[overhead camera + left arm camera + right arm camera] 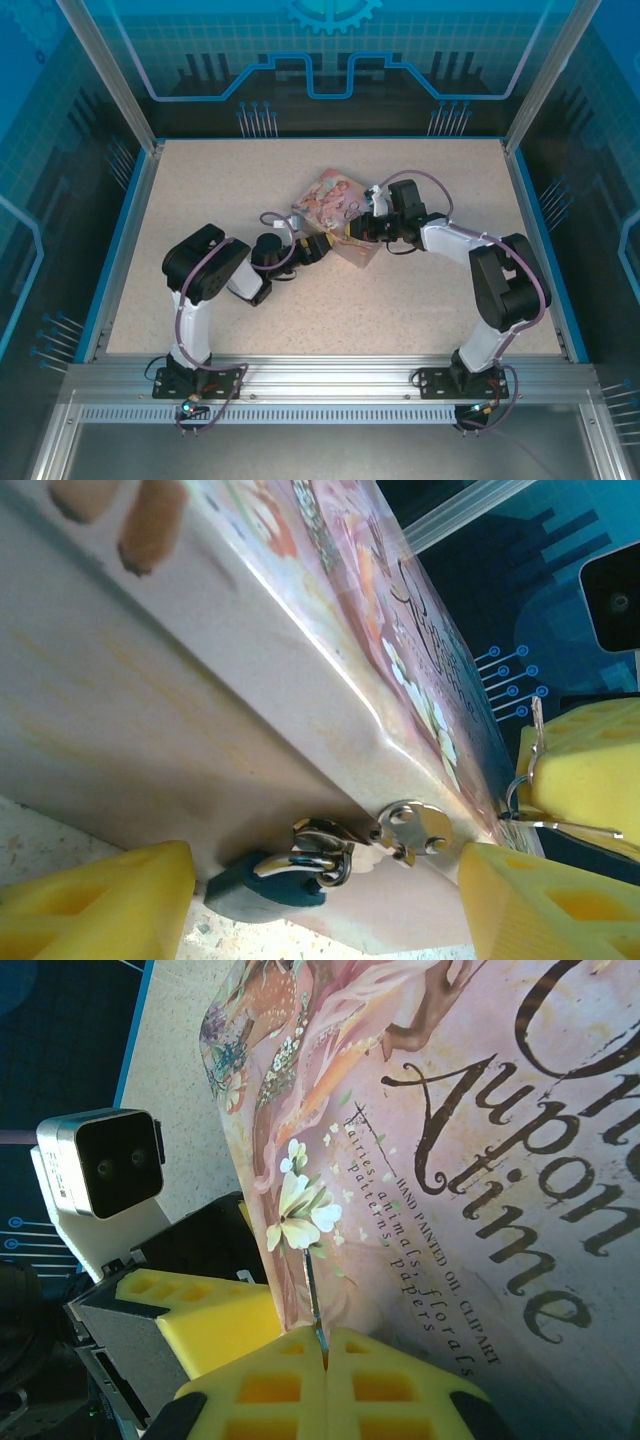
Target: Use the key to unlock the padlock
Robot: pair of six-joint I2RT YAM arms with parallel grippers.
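The padlock (262,898) has a blue body, and its silver shackle (315,860) is hooked through the hasp on the front wall of the pink illustrated box (330,203). In the left wrist view my left gripper (325,892) is open, one yellow finger on each side of the padlock, touching neither side. My right gripper (325,1348) is shut on the key (314,1295). The thin blade sticks out of the pads, edge-on, against the box lid. From the left wrist view the key (533,765) shows at the right, next to the right gripper's fingers (590,770). Both grippers (322,247) (357,230) meet at the box's front wall.
The box's front wall (150,710) rises close above the left gripper's fingers. The left gripper's finger (205,1322) and its wrist camera (100,1160) sit just left of the right gripper. Speckled tabletop (400,310) lies around the box, with blue walls at the edges.
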